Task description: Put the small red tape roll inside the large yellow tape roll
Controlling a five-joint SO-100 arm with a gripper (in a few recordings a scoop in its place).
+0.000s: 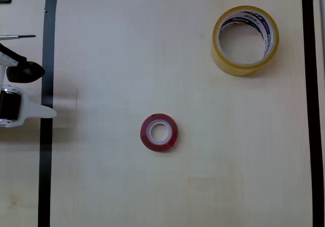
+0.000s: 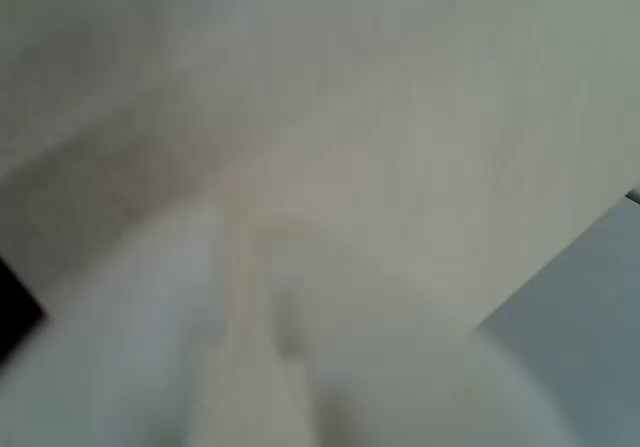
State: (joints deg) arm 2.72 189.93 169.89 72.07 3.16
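1. In the overhead view the gripper [image 1: 43, 112] sat at the far left edge of the picture, its white fingertip lying across the black tape border [image 1: 47, 49] that framed the work area on the table [image 1: 127, 49].
2. I could not tell how far the jaws stood apart: the overhead view showed 1 white finger tip and a dark part above it, and the wrist view was a blur of white finger over pale tabletop. Nothing appeared to be held.
3. The small red tape roll [image 1: 159, 132] lay flat, hole upward, near the middle of the framed area, to the right of the gripper and slightly lower in the overhead view. Bare table lay between them.
4. The large yellow tape roll [image 1: 245, 40] also lay with its opening upward, in the upper right corner of the frame, well apart from the red roll and up and to the right of it.
5. The relation that mattered: the red roll was the nearer of the 2 rolls, almost straight along the line the fingertip pointed. My judgement was that the next move called for a reach rightward, then a descent over the ring's wall.
6. Being a ring, the red roll offered no long axis; any approach angle would probably serve.
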